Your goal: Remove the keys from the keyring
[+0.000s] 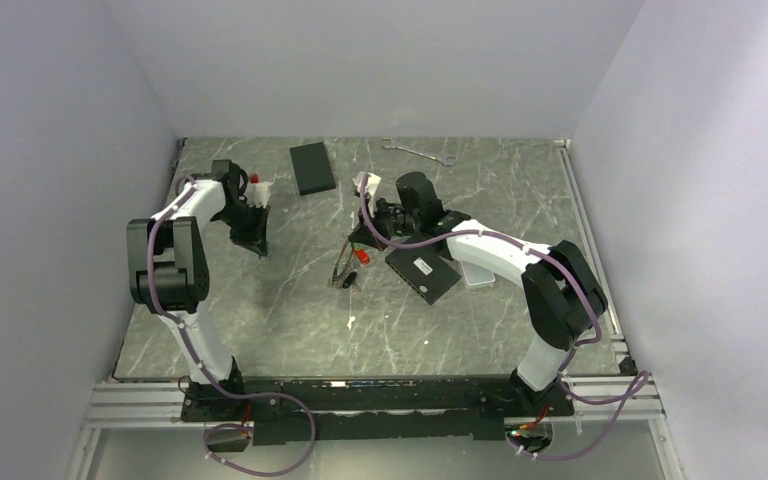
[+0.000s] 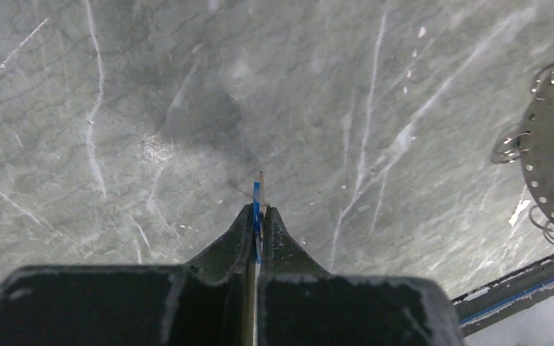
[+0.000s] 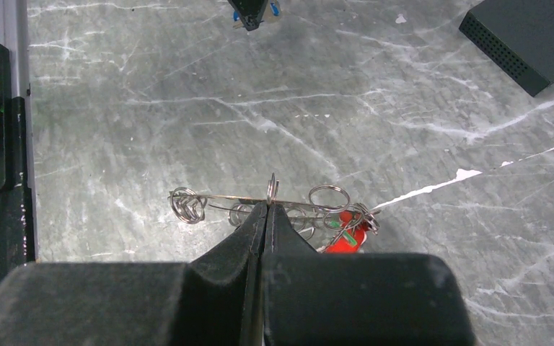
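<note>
Right gripper (image 3: pixel 265 209), clamped on the keyring (image 3: pixel 220 195) rim, holds it steady over the marble table (image 3: pixel 404 108) so the red key (image 3: pixel 345 234) can be drawn off; left gripper (image 2: pixel 258 213), well apart, pinches a detached blue key (image 2: pixel 257 196).

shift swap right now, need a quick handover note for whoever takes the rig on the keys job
Left tool: shut on a blue key, clear of the ring, above the table.
Right tool: shut on the rim of the keyring.
Done: the blue key is off.
Left: set it down. At least the red key hangs on the ring; any others are hard to make out.
</note>
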`<state>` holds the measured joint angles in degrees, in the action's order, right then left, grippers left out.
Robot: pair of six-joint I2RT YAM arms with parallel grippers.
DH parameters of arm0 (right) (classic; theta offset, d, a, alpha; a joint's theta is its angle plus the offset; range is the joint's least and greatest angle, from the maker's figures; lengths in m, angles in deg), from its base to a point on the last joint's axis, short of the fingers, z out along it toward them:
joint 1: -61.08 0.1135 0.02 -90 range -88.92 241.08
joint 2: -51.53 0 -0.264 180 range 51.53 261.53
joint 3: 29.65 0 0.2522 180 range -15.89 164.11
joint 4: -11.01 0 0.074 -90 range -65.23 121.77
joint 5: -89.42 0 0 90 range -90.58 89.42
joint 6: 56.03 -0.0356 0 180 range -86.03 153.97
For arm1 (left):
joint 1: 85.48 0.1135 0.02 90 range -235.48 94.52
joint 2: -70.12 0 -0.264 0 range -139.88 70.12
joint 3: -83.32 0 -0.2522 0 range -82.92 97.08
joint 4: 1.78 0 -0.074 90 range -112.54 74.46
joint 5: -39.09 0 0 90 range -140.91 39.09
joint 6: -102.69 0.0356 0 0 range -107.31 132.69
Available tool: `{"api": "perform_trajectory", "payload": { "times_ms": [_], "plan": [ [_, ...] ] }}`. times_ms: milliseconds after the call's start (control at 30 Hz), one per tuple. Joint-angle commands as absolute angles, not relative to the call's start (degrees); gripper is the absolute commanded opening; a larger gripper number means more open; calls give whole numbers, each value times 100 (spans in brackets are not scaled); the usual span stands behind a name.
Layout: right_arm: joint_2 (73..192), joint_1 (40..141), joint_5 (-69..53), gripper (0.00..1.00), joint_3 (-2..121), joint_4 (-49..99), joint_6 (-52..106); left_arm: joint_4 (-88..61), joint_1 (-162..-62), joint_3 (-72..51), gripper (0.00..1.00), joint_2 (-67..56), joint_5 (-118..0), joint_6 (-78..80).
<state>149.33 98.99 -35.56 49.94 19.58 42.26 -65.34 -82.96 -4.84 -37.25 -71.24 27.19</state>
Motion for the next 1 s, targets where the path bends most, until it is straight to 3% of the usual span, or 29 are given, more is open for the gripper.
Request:
{"api": "perform_trajectory", "payload": {
  "times_ms": [0,667,733,800,900,967],
  "plan": [
    [14697,9879,-3631,0,4964,1620,4144,-6283,-8221,-585,5,-3798,-7010,2904],
    [14707,9877,-3639,0,4976,1625,4129,-6161,-7781,-691,12,-4098,-6436,2950],
    [14707,9879,-3638,0,4969,1616,4123,-6193,-7757,-701,24,-4106,-6475,3022],
    [14711,9879,-3628,0,4968,1616,4118,-6248,-7744,-718,45,-4045,-6620,3082],
    [14726,9879,-3621,0,4976,1612,4100,-6303,-7735,-726,70,-3845,-6880,3116],
    [14749,9879,-3625,0,4981,1611,4087,-6402,-7731,-647,77,-3693,-7071,3165]
  ]
}}
